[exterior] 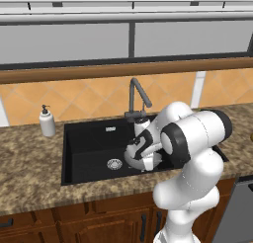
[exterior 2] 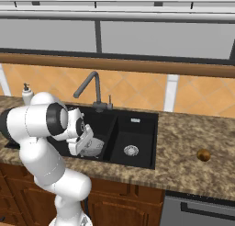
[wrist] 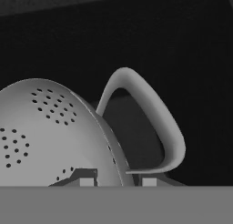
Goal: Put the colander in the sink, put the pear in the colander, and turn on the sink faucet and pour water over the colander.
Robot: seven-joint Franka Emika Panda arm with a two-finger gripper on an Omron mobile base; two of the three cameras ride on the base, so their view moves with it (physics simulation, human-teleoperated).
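Pincer (wrist: 113,181) grips colander (wrist: 50,132) (over sink (exterior: 89,138))

Granite counter (exterior 2: 183,142) bears pear (exterior 2: 203,155), soap dispenser (exterior: 47,121).

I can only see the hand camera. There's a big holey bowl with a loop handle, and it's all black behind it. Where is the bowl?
Observer: The colander sits tilted, low inside the wide basin of the sink, with the tool shut on its rim.
Operator: Where's the pear?
Observer: The pear lies on the counter, to the right of the sink.
Operator: And the tap?
Observer: The sink faucet stands behind the sink, with its spout angled down toward the basins. I see no water running.
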